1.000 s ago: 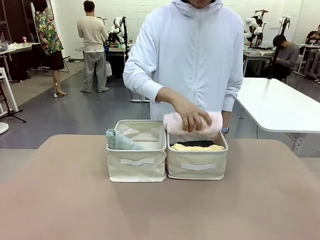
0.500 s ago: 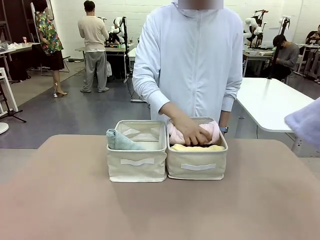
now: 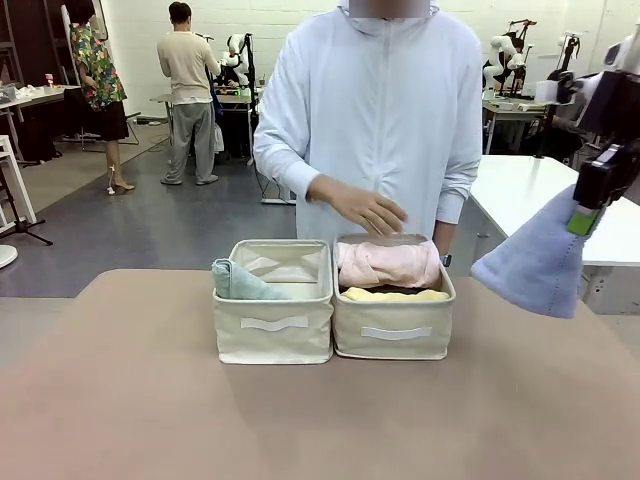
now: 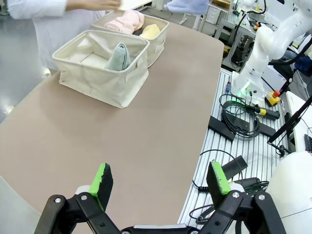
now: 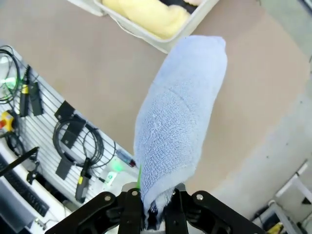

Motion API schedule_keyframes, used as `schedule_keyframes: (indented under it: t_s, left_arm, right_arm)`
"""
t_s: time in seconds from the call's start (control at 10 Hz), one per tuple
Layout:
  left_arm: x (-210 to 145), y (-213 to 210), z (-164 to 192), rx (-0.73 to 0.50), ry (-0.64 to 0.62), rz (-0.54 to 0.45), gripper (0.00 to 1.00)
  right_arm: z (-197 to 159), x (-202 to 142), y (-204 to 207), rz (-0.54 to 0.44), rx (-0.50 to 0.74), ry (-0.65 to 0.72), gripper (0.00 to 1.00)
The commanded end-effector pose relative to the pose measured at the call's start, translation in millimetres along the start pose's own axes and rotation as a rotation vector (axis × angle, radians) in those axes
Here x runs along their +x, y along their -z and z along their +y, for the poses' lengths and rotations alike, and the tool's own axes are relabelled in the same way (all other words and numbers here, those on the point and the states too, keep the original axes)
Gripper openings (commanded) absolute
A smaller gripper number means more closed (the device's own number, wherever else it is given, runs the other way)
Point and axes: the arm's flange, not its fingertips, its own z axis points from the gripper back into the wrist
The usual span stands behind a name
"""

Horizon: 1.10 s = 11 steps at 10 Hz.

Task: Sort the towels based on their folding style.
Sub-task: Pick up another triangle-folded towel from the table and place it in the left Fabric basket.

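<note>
Two beige bins stand side by side mid-table. The left bin (image 3: 272,325) holds a sage-green cone towel (image 3: 240,282). The right bin (image 3: 393,335) holds a pale pink roll (image 3: 388,264) above a yellow roll (image 3: 395,295), with a dark towel barely showing between them. The person's hand (image 3: 365,210) hovers over the pink roll. My right gripper (image 3: 585,215) is shut on the narrow end of a periwinkle-blue cone towel (image 3: 535,265), hanging in the air right of the bins. From the wrist, this blue towel (image 5: 180,126) points toward the yellow roll (image 5: 146,14). My left gripper (image 4: 160,181) is open over the table's near edge.
A white table (image 3: 550,205) stands behind on the right. Cables (image 4: 243,117) and my right arm's base (image 4: 263,53) sit on the rail beside the brown table (image 3: 320,420). Other people stand far back in the room.
The person set the pink roll into the right bin and lifted the hand off it. My right gripper came in from the right edge, carrying the blue towel.
</note>
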Motion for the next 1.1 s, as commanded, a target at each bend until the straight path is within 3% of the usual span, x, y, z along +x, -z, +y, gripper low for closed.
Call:
schedule_keyframes:
  t_s: [0.0,0.1,0.5,0.6,0.9,1.0]
  left_arm:
    - [0,-1,1,0.005,0.024,-0.022,1.0]
    - [0,-1,1,0.005,0.024,-0.022,1.0]
    - [0,-1,1,0.005,0.024,-0.022,1.0]
    - [0,-1,1,0.005,0.024,-0.022,1.0]
    - [0,-1,1,0.005,0.024,-0.022,1.0]
    - [0,-1,1,0.005,0.024,-0.022,1.0]
  right_arm:
    - [-9,-7,-13,-0.058,-0.004,0.086,0.0]
    - [0,0,0,0.0,0.0,0.0,0.0]
    - [0,0,0,0.0,0.0,0.0,0.0]
    - [-2,2,-1,0.003,-0.003,0.015,0.12]
    - [78,83,-4,-0.05,0.021,-0.514,0.12]
    - [97,110,0,-0.057,0.008,-0.618,0.12]
